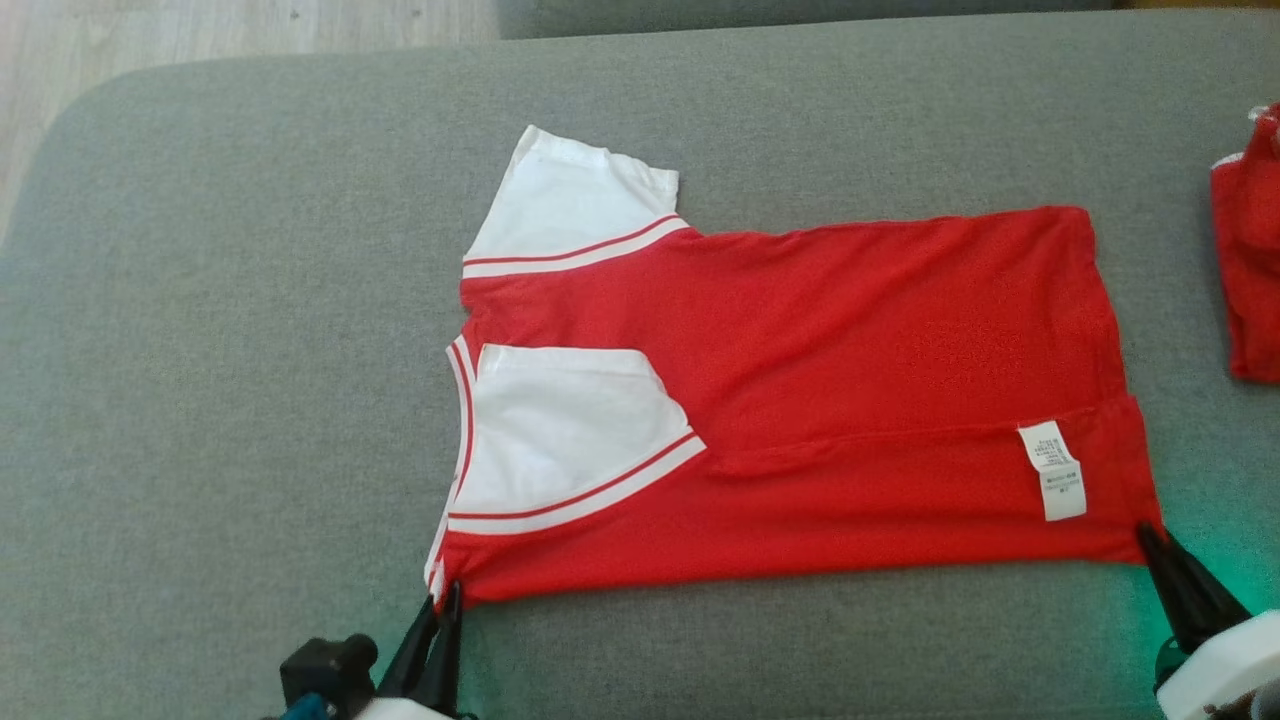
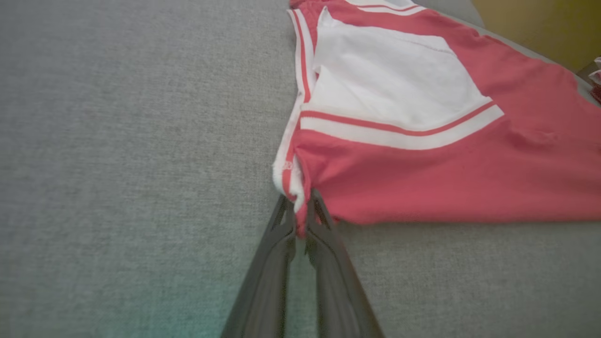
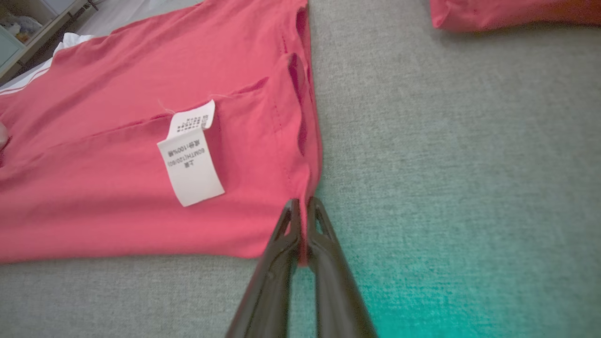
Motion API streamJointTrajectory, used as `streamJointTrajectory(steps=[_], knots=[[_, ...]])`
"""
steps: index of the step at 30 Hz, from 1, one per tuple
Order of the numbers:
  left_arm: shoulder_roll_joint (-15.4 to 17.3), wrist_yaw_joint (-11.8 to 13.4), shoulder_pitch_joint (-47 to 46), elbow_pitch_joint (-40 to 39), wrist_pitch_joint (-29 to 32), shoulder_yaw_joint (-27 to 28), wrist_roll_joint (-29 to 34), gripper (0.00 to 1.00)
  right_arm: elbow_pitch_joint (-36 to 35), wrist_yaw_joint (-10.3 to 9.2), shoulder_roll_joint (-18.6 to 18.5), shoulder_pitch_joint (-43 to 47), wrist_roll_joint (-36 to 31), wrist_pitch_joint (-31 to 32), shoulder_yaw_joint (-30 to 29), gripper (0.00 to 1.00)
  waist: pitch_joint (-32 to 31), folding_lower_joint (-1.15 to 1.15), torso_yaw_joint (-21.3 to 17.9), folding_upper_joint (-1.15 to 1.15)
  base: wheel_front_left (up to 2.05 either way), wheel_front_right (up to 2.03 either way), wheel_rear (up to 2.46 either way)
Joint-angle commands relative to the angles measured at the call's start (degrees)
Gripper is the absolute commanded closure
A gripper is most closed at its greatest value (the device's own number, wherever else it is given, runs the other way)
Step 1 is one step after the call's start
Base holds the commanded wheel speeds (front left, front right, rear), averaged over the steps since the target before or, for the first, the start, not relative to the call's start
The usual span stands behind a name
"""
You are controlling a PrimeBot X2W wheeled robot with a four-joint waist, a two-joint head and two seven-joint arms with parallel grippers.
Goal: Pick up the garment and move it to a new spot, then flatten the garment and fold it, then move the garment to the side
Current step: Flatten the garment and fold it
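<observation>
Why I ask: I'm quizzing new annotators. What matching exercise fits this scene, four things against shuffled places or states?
Things:
1. left gripper
2. right gripper
3. white label
4. second red cloth

Places or states:
A. at the head view's right edge, apart from the garment
B. shut on the garment's near hem corner
C. shut on the garment's near neckline corner
D. lying on the folded-over red strip

Pairs: 1-C, 2-B, 3-D, 4-A

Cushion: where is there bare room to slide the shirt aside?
The widest bare patch of cushion lies left of the shirt, past its collar. A band beyond its far edge is bare too. The right is crowded: another red garment lies near the hem.
</observation>
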Motion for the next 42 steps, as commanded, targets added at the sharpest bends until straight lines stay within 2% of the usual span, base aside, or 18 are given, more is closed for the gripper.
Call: streamJointTrajectory(steps=[1, 2, 3, 4, 8, 12, 15, 17, 23, 26, 29, 33, 42], knots=[[1.6, -0.2, -0.7, -1.4, 0.0, 1.2, -0.2, 1.00, -0.9, 0.37, -2.3, 0.8, -0.5, -1.1, -0.8, 0.39, 0.3, 0.01, -0.2, 0.00, 0.00, 0.00, 0.00], [1.6, -0.1, -0.8, -1.5, 0.2, 1.2, -0.3, 0.62, -1.1, 0.37, -2.1, 0.8, -1.0, -1.1, -1.5, 0.00, 0.4, 0.01, -0.4, 0.00, 0.00, 0.00, 0.00], [1.7, 0.0, -1.0, -1.9, 0.5, 1.3, -0.5, 0.05, -1.2, 0.37, -2.0, 0.6, -1.6, -1.1, -2.2, 0.00, 0.7, 0.01, -0.6, 0.00, 0.00, 0.00, 0.00], [1.8, 0.0, -1.3, -2.5, 0.9, 1.6, -0.7, 0.00, -1.4, 0.37, -1.9, 0.3, -2.2, -1.2, -3.0, 0.00, 1.0, 0.01, -0.8, 0.00, 0.00, 0.00, 0.00], [4.8, 1.0, -5.6, -6.8, 1.8, 3.6, 0.8, 0.00, -2.7, 0.37, -1.9, -1.5, -5.2, -1.3, -6.2, 0.00, 3.2, 0.01, -1.8, 0.00, 0.00, 0.00, 0.00], [9.3, 0.4, -17.2, -11.3, 7.4, 4.4, 5.1, 0.00, -4.7, 0.37, -1.6, -3.0, -7.3, -0.9, -8.5, 0.00, 6.2, 0.01, -2.4, 0.00, 0.00, 0.00, 0.00], [10.9, -4.1, -29.4, -11.9, 15.0, 2.9, 7.7, 0.00, -6.5, 0.37, -0.9, -5.2, -9.3, 0.5, -8.9, 0.00, 8.8, 0.01, -3.8, 0.00, 0.00, 0.00, 0.00], [10.3, -7.1, -37.7, -9.9, 20.1, 2.4, 8.3, 0.00, -7.7, 0.37, -0.5, -6.9, -10.4, 1.5, -8.7, 0.00, 10.5, 0.01, -5.1, 0.00, 0.00, 0.00, 0.00], [6.6, -14.4, -56.5, 4.4, 34.2, 0.3, 7.7, 0.00, -10.1, 0.37, 1.1, -11.6, -11.6, 3.2, -6.6, 0.00, 15.0, 0.01, -9.7, 0.00, 0.00, 0.00, 0.00], [6.0, -16.5, -62.0, 12.8, 40.9, -0.7, 7.0, 0.00, -10.5, 0.37, 1.7, -13.4, -11.5, 3.4, -5.2, 0.00, 16.4, 0.01, -12.1, 0.00, 0.00, 0.00, 0.00], [6.7, -17.4, -65.6, 19.2, 45.2, -2.2, 8.4, 0.00, -10.3, 0.37, 2.5, -14.7, -11.2, 3.0, -3.8, 0.00, 17.2, 0.01, -14.0, 0.00, 0.00, 0.00, 0.00], [7.4, -17.5, -68.2, 24.6, 47.1, -2.9, 9.5, 0.00, -9.4, 0.37, 3.3, -15.3, -10.1, 2.4, -2.3, 0.00, 18.1, 0.01, -15.6, 0.00, 0.00, 0.00, 0.00], [10.1, -16.4, -69.0, 30.8, 49.6, -2.8, 9.5, 0.00, -7.2, 0.37, 3.1, -16.3, -8.3, 0.9, -0.4, 0.00, 18.7, 0.01, -16.9, 0.00, 0.00, 0.00, 0.00]])
